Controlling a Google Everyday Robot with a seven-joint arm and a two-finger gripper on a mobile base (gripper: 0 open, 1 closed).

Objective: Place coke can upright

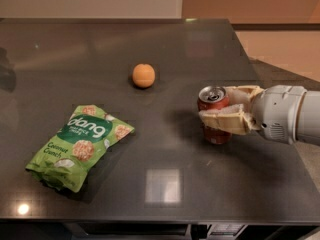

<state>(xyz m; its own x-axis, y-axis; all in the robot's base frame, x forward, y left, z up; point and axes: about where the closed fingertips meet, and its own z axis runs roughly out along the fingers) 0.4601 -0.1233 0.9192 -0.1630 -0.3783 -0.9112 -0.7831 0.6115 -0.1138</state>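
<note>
A dark, glossy rectangular surface (100, 39) fills most of the view, with pale glints of light on its near edge and near its middle; from the right a thick white cylindrical robot arm (290, 114) reaches in over the surface's right side; on the near left lies a crumpled green foil snack bag (80, 146) with white lettering, flat on the surface and tilted, its top pointing far-right; at the arm's tip the beige two-finger claw (220, 106) is pinching the small red aluminium coke can (212, 103), one finger across the can's near side and the other behind it on the far side; the can stands upright right of centre, its silver top with pull tab facing up, its base at the surface, though whether it rests there or hangs just above cannot be told; a small round orange fruit (143, 75) sits far left of the can, well apart from both can and bag
</note>
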